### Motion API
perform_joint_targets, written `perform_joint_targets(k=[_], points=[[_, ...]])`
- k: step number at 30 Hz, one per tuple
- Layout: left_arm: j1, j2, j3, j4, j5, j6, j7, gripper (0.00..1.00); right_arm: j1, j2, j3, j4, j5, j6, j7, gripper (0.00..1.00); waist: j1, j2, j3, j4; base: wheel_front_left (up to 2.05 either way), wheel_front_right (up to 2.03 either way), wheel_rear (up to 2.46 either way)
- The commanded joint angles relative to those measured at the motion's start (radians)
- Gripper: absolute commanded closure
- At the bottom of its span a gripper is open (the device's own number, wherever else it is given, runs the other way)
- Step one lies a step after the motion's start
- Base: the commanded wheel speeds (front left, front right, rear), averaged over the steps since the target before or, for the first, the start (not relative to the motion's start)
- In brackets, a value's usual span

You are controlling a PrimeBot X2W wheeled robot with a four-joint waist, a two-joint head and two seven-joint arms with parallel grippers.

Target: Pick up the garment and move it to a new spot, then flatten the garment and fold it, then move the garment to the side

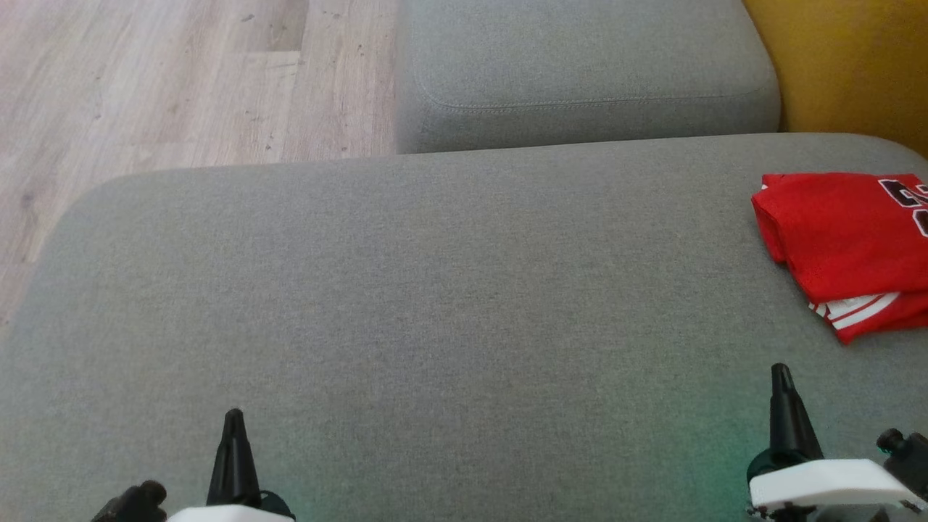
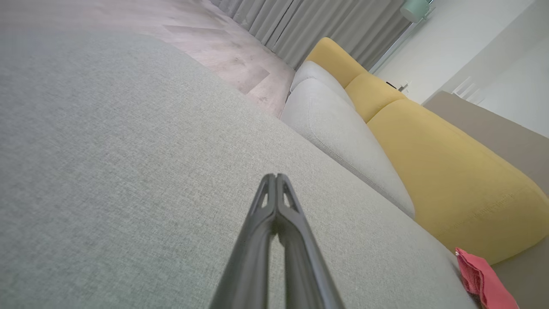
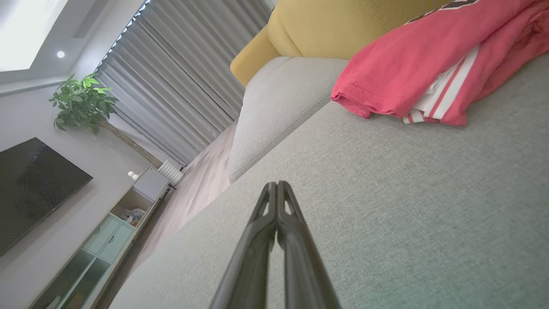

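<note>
At the far left, a pale wood floor (image 1: 181, 87) is showing beyond the rounded edge of the large grey seat cushion (image 1: 435, 290), which is spanning the head view from side to side. At the near left, the left gripper (image 1: 233, 416) is pointing away from the robot over the cushion fabric. Its two dark fingers are pressing together tip to tip, fully closed, and are holding nothing; whether the tips are touching the fabric cannot be told. Beyond the middle of the seat, a second grey cushion (image 1: 580, 65) is lying against its far edge, with a stitched seam running along its near side. At the near right, the right gripper (image 1: 780, 371) is likewise pointing away from the robot, its fingers meeting along their length and grasping nothing. Farther off and to its right, the garment (image 1: 841, 232) is lying folded on the seat cushion near the right edge, well apart from both grippers. It is red with dark lettering on top, and red-and-white striped trim is peeking out at its near side. At the far right, a yellow backrest (image 1: 848, 65) is rising behind the garment. In the right wrist view, grey curtains (image 3: 180, 77), a leafy plant (image 3: 81, 101), a dark television (image 3: 30, 189) and a low cabinet (image 3: 107, 240) are standing across the room.
</note>
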Motion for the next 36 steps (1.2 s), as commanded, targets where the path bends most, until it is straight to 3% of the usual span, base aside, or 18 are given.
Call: perform_joint_targets(k=[1,36], points=[[-0.054,0.012,0.027,-0.024,-0.035,-0.008,0.006,1.00,-0.051,-0.022,0.002,-0.027,0.037,0.000,0.006,1.00,-0.0001,0.0000,0.001,0.000,0.00,0.00,0.00],[-0.144,0.015,0.105,0.011,-0.443,-0.056,0.102,1.00,-0.136,-0.027,-0.031,-0.003,0.446,-0.001,0.101,1.00,-0.0001,0.0000,0.025,-0.006,0.00,0.00,0.00]])
